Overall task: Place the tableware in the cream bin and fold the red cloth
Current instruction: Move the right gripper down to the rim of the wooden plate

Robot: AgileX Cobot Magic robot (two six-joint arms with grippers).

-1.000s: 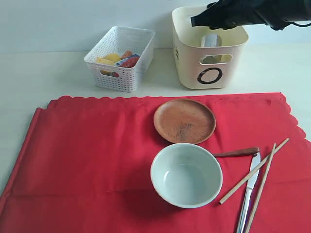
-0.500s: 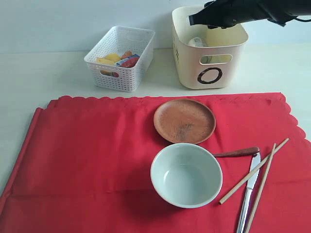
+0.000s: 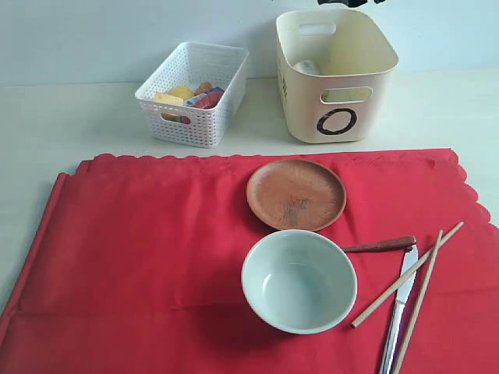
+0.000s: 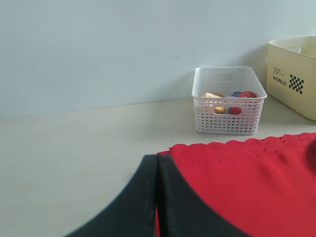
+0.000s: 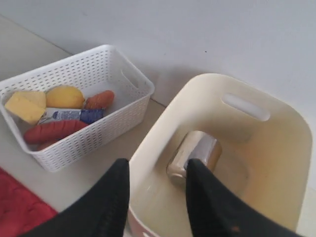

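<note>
Up and almost out of the exterior view goes the right arm [image 3: 348, 2]; a second ago it hung across the cream bin [image 3: 374, 109], and now only a dark sliver shows at the top edge. The steel cup [image 3: 306, 68] that it held there now lies on its side on the bin's floor, toward the far-left corner; I cannot tell which end is its mouth. The right jaws stand apart and empty above the bin, one fingertip over the cup and the other off to its left in the wrist view. The left jaws are pressed together, fingers [image 4: 143, 197] low over a corner of the red cloth [image 3: 148, 249].

The cloth lies flat on the pale counter [image 3: 62, 117] before a plain light wall [image 3: 117, 31]. On the cloth sits the wooden plate [image 3: 296, 195], with the bowl [image 3: 299, 280] at its 6 o'clock. The spoon [image 3: 380, 245] runs from the bowl toward 3 o'clock. The knife [image 3: 399, 308] lies along 1 to 7 o'clock, the chopsticks [image 3: 374, 305] crossed over it. The bin is at 1 o'clock from the plate and a white basket [image 3: 191, 128] of food at 11.
</note>
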